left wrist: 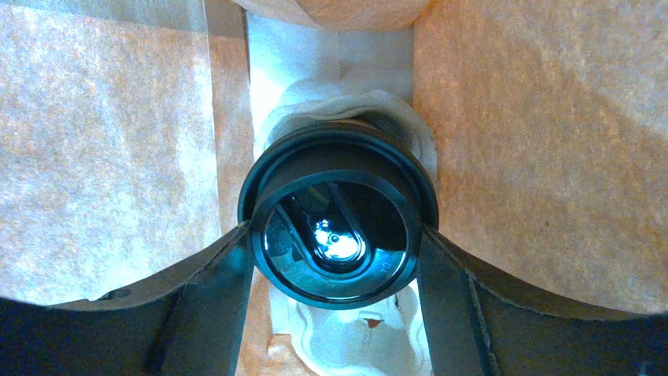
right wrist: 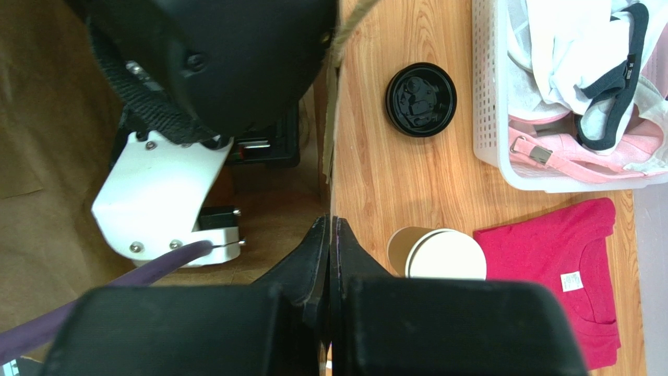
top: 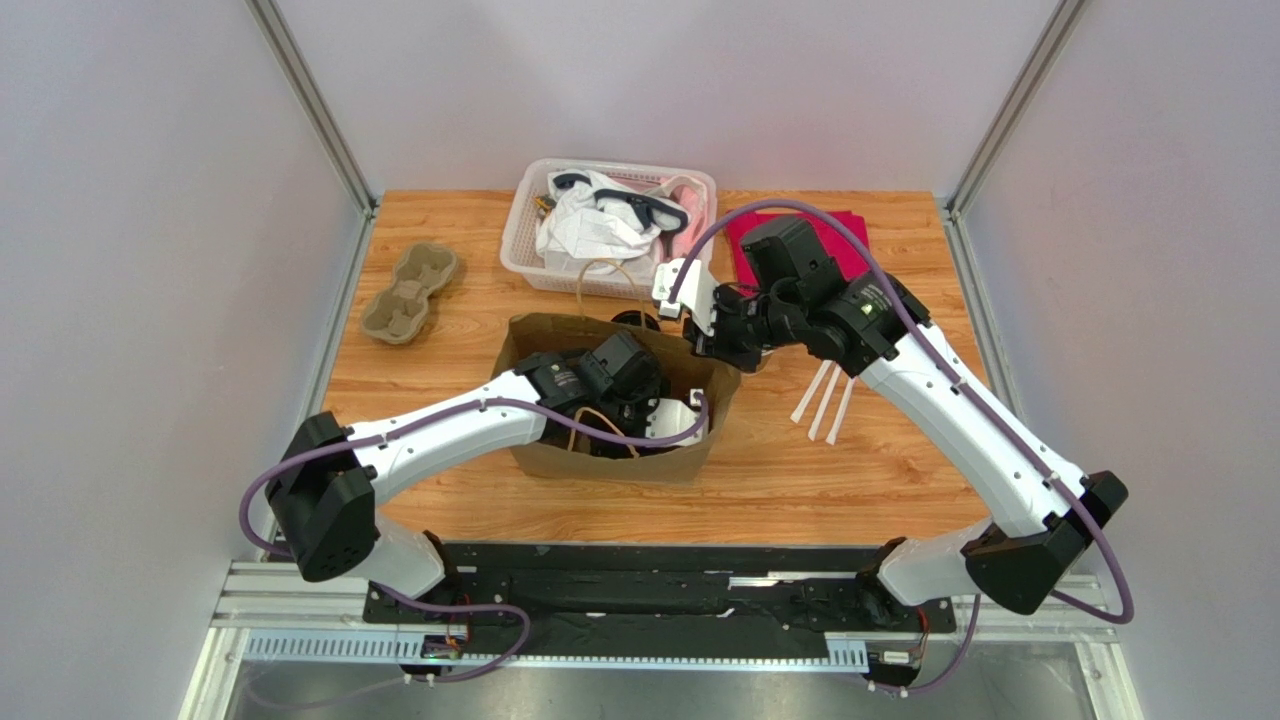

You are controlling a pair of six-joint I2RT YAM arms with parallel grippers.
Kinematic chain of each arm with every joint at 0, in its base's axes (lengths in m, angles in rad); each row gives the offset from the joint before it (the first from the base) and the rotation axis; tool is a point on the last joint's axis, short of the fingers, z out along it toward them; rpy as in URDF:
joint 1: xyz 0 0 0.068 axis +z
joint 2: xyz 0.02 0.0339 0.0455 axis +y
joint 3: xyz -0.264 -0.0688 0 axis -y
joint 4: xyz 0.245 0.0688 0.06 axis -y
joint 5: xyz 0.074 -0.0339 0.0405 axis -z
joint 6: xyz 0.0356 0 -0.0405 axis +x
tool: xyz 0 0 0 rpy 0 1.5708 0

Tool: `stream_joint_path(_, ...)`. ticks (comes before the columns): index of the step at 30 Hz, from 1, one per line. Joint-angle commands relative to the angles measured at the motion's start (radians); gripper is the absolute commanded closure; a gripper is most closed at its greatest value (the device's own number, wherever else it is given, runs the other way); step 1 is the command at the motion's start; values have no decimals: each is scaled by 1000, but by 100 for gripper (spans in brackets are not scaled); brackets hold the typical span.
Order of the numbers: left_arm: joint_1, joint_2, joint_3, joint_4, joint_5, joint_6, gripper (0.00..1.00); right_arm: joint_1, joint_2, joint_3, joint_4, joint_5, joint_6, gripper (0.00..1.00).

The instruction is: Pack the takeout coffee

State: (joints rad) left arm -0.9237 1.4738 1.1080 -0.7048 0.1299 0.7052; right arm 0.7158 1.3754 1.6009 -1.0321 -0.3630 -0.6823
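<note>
2 left gripper jaws clamp the takeout coffee inside the paper bag, right gripper jaws pinching its rim; next, likely set down, release upright.

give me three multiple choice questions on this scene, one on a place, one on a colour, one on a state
1. Where is the lidded cup?
A) on the pulp tray
B) inside the paper bag
C) standing on the tabletop

2. What colour is the shirt beside the white basket?
A) blue
B) green
C) red

3. How does the right gripper stand?
A) shut on the paper bag's rim
B) wide open above the table
C) shut on a cup

Answers:
1 B: the left wrist view shows the cup between the fingers of the left gripper, with brown bag walls on both sides.
2 C: the right wrist view shows a red shirt lying next to the basket.
3 A: its jaws meet with the bag's thin edge running straight in between them.
</note>
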Motion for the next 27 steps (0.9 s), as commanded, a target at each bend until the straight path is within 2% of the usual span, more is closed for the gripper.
stream_joint_path(1,8,29,-1,-70,14,-16,67,-7,16,56,6,-48,-6,100)
stream_joint_path(5,22,19,44,-84,17,-26,48,-10,39,65,1,-47,-11,100)
stream_joint_path(7,25,13,68,-90,19,-30,44,-15,47,71,-2,-50,-13,100)
stream_joint_path(13,32,6,127,-120,33,-35,41,-19,68,80,-8,-54,-17,100)
stream_joint_path(17,34,0,148,-136,42,-30,30,-29,76,83,-13,-57,-26,100)
stream_joint_path(24,40,-12,173,-140,50,-47,28,-42,82,88,-16,-70,-39,100)
stream_joint_path(26,46,-15,188,-147,62,-52,16,-50,82,87,-19,-76,-45,100)
stream_joint_path(27,46,-18,191,-148,68,-55,15,-53,85,85,-20,-76,-45,100)
